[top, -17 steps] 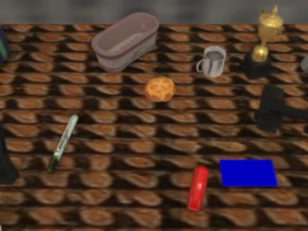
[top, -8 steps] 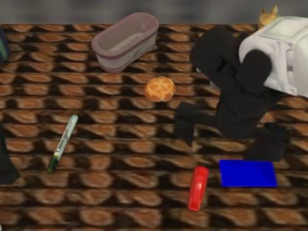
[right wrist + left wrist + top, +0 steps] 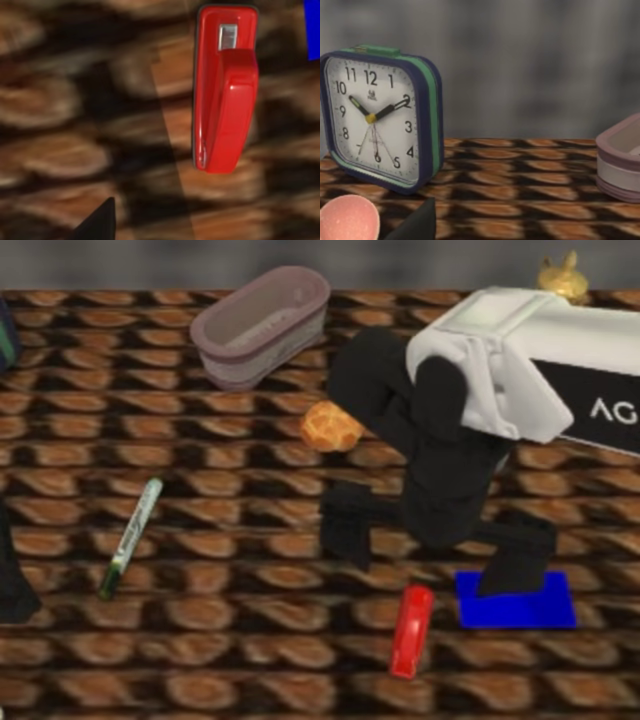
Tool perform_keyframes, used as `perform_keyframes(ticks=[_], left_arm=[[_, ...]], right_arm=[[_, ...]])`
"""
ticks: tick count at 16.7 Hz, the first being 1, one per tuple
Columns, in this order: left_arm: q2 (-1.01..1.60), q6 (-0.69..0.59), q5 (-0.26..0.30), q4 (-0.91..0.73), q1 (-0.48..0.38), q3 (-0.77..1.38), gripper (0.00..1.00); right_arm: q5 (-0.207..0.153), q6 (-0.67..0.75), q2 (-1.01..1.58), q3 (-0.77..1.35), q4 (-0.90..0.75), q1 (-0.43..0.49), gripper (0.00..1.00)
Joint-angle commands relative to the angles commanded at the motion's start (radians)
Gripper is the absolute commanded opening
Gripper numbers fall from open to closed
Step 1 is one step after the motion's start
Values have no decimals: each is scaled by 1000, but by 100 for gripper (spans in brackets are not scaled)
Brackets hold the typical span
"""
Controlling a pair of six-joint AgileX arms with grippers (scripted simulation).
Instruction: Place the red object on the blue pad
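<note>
Top view: "AG" lettering marks the right arm [image 3: 560, 400] above the red object [image 3: 411, 631].

table [image 3: 230, 660]: brown wood-grain top, dark streaks | wall [image 3: 530, 65]: mottled grey, blurred, behind far edge

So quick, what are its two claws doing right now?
Left gripper: parked at the table's left edge, cannot be told.
Right gripper: open, empty, above the red object.
</note>
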Motion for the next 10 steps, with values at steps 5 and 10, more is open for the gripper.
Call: perform_keyframes(ticks=[5, 10], left_arm=[[0, 0, 0, 0, 0, 0, 100], [0, 0, 0, 0, 0, 0, 100]], right_arm=[[0, -2, 4, -15, 18, -4, 100], [0, 0, 79, -127, 210, -1, 100]])
